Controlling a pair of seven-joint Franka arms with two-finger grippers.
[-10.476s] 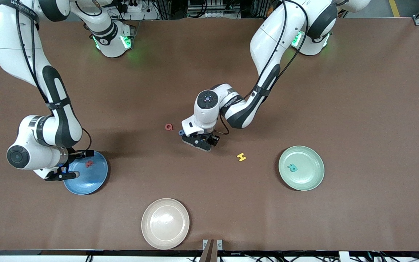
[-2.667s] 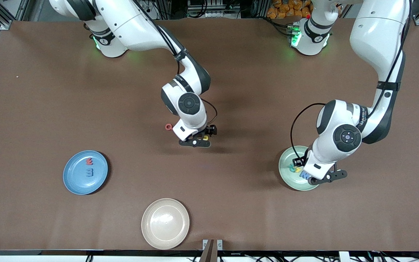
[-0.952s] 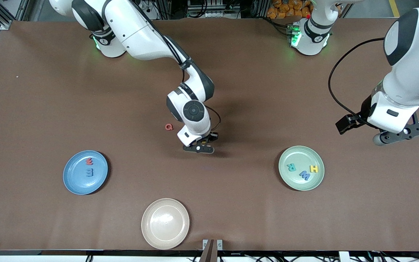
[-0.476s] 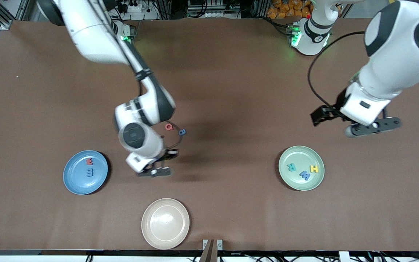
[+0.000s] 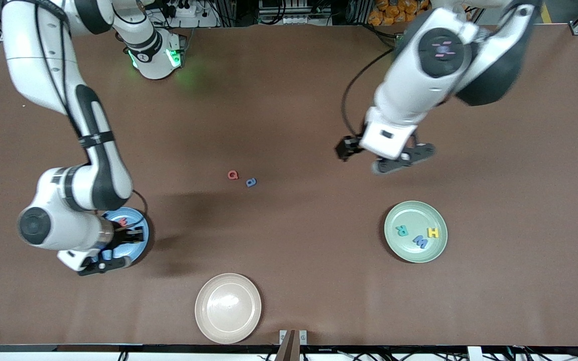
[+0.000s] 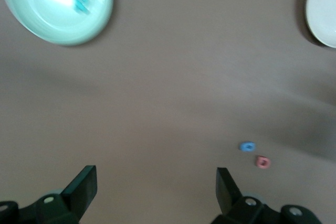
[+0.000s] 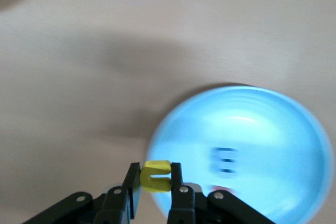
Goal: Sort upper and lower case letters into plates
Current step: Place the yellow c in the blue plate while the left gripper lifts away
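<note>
You have the right gripper (image 5: 104, 261) at the lower left of the front view, over the near edge of the blue plate (image 5: 136, 244), most of which its wrist hides. In the right wrist view its fingers are pinched narrow on a yellow letter (image 7: 156, 176), a u shape, held just at the plate's rim (image 7: 157, 145). A dark letter (image 7: 224, 161) lies in the plate, blurred there; in the front view a red letter (image 5: 122, 221) peeks out beside the wrist.

Your left gripper (image 5: 402, 159) hangs at the upper right of centre, over bare table between its base and the mint green plate (image 5: 403, 250). The left wrist view shows its fingers (image 6: 81, 187) spread wide with nothing between them.

In the green plate you can read a teal R (image 5: 402, 230), a blue W (image 5: 420, 241) and a yellow H (image 5: 433, 232), close together but apart. Near mid-frame a red Q (image 5: 233, 175) and a blue a (image 5: 251, 182) lie just beside each other on the brown table (image 5: 289, 100), with wide open surface on every side. A cream plate (image 5: 228, 308) sits at the bottom centre, close to the near table edge. The blue plate stands well in from the table's end, and the green plate likewise. Grey lettering runs along the right arm's upper link at the top left, too small to read.
</note>
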